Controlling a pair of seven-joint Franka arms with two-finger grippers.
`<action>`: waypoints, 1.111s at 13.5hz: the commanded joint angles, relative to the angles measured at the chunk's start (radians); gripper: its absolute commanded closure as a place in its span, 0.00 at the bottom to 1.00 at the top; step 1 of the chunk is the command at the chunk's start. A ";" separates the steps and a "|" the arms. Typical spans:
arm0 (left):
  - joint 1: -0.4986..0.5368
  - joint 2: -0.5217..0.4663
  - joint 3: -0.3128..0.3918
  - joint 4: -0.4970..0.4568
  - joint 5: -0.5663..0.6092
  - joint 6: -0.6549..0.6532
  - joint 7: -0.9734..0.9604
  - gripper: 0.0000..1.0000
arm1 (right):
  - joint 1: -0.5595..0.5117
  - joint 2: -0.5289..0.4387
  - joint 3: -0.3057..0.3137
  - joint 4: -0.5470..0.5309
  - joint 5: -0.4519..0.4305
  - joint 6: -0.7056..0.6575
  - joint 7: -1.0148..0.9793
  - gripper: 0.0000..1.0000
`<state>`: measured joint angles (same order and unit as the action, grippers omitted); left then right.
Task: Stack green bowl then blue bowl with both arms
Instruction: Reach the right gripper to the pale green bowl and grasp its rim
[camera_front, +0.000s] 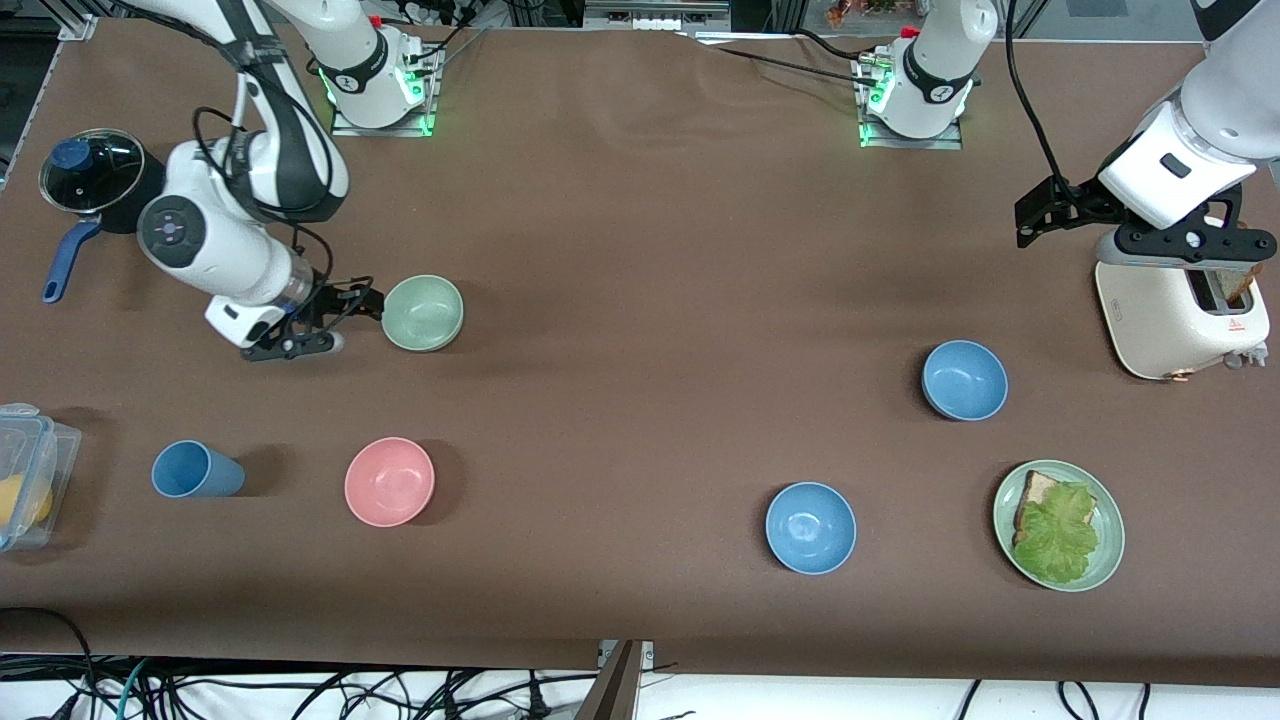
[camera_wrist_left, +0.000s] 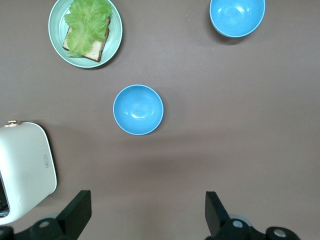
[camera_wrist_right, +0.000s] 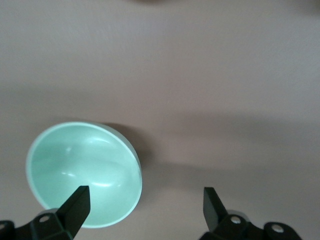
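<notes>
The green bowl (camera_front: 423, 312) sits upright toward the right arm's end of the table. My right gripper (camera_front: 350, 318) is low beside it and open; in the right wrist view one finger (camera_wrist_right: 75, 205) stands over the green bowl (camera_wrist_right: 84, 174) and the other over bare table, so part of the rim lies below the jaws of the right gripper (camera_wrist_right: 145, 205). Two blue bowls stand toward the left arm's end, one (camera_front: 964, 380) (camera_wrist_left: 138, 109) near the toaster, the other (camera_front: 810, 527) (camera_wrist_left: 237, 17) nearer the front camera. My left gripper (camera_front: 1025, 225) (camera_wrist_left: 148, 210) hangs open and empty over the table beside the toaster.
A cream toaster (camera_front: 1180, 310) holds toast. A pale green plate (camera_front: 1112, 545) carries bread and lettuce. A pink bowl (camera_front: 389, 481), a blue cup (camera_front: 195, 470), a clear box (camera_front: 25, 475) and a lidded pot (camera_front: 95, 180) stand toward the right arm's end.
</notes>
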<state>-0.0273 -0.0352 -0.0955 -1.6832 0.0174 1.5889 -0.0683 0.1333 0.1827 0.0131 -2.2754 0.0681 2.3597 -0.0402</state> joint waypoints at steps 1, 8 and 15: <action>0.007 -0.003 -0.006 0.000 0.006 0.002 0.002 0.00 | -0.003 -0.003 0.025 -0.131 0.018 0.157 -0.006 0.01; 0.014 -0.005 -0.006 0.000 0.006 0.002 0.001 0.00 | -0.001 0.063 0.062 -0.164 0.018 0.262 0.066 0.27; 0.014 -0.003 -0.006 0.000 0.006 0.002 0.002 0.00 | -0.001 0.025 0.086 -0.121 0.029 0.186 0.144 1.00</action>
<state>-0.0228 -0.0348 -0.0949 -1.6832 0.0174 1.5889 -0.0683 0.1334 0.2492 0.0728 -2.4198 0.0826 2.6006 0.0553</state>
